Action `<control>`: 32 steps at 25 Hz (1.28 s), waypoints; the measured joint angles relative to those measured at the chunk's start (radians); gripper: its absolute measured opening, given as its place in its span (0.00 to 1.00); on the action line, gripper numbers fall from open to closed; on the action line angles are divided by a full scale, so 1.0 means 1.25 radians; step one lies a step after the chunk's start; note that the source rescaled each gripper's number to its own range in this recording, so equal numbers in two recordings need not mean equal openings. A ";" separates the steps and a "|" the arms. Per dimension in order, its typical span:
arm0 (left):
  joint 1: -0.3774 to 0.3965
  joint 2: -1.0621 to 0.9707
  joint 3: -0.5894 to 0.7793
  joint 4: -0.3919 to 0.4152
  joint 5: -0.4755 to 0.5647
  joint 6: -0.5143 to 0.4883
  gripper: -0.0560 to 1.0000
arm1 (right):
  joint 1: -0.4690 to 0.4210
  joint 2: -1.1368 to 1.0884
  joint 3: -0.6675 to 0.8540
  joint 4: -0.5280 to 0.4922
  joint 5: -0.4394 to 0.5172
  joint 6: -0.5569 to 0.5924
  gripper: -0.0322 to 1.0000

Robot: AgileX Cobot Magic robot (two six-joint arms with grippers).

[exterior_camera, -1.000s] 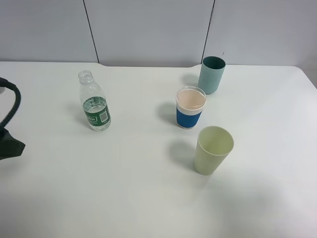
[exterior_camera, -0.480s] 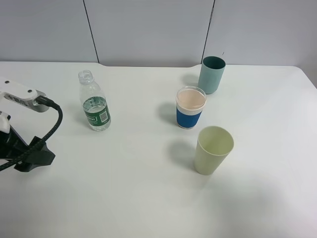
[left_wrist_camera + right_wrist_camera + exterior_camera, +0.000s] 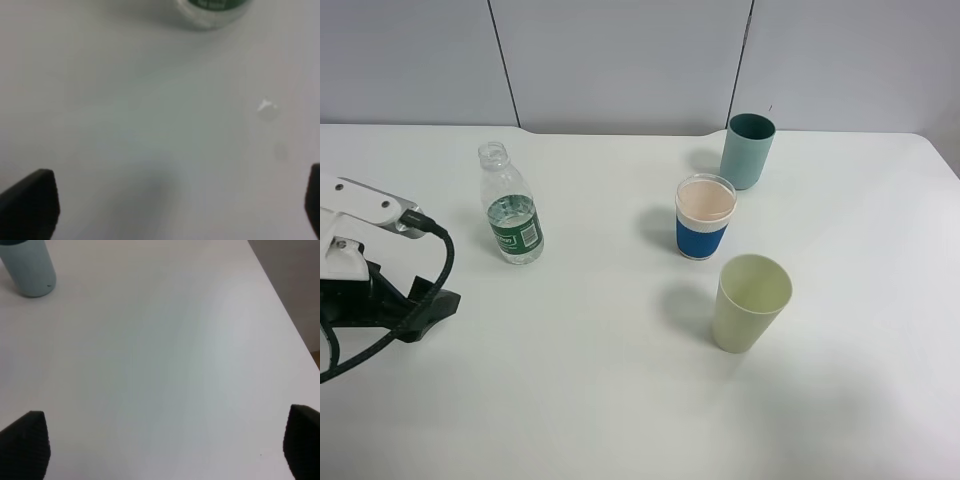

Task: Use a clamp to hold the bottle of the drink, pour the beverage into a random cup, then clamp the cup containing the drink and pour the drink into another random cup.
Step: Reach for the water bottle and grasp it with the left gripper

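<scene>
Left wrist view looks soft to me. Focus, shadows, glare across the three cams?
Left wrist: blurred throughout, the bottle base only a green smear at the frame edge. Right wrist: somewhat sharper, teal cup outline readable. Exterior high: sharp, diffuse light, soft shadow left of the pale green cup, no glare on the table.

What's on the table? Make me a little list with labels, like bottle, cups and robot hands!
bottle: clear, green label, upright, untouched
cups: three, all upright
teal cup: farthest back
blue-banded cup: middle
pale green cup: nearest
left gripper: open, empty, bottle ahead of it
right gripper: open, empty, not seen from the high camera
table: white
</scene>
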 joint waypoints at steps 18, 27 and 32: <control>0.000 0.331 0.072 0.068 -0.643 -0.001 1.00 | 0.000 0.000 0.000 0.000 0.000 0.000 0.88; 0.000 0.485 0.036 0.103 -0.795 -0.036 1.00 | 0.000 0.000 0.000 0.000 0.000 0.000 0.88; 0.000 0.505 -0.015 0.133 -0.799 -0.039 1.00 | 0.000 0.000 0.000 0.000 0.000 0.000 0.88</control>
